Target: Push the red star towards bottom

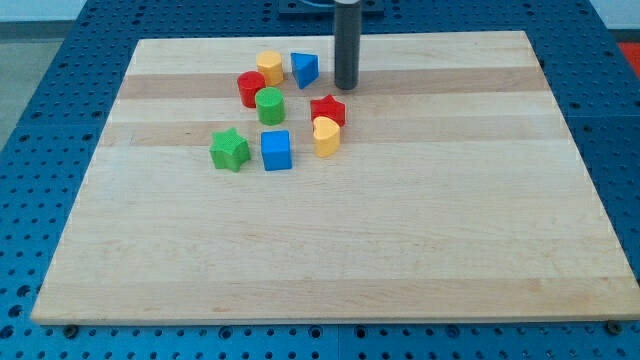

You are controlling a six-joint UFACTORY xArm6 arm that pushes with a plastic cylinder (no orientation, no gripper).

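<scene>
One red star [327,109], flat on the board, touching a yellow heart [326,137], my tip [346,87] just above; no jaws visible.

My tip [346,87] stands upright near the view's top, rod vertical.

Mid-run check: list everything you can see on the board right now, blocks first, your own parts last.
red star: 1, red, centre of cluster's right side, touching the yellow heart below it
yellow heart: 1, yellow, just below the red star
blue cube: 1, blue, left of the heart
green star: 1, green, cluster's left
green cylinder: 1, green, cluster's middle
red cylinder: 1, red, upper left
yellow block: 1, yellow, top
blue triangle: 1, blue, top
wooden board: 1, light wood
my tip: 1, dark, just above the red star, toward the view's top
</scene>
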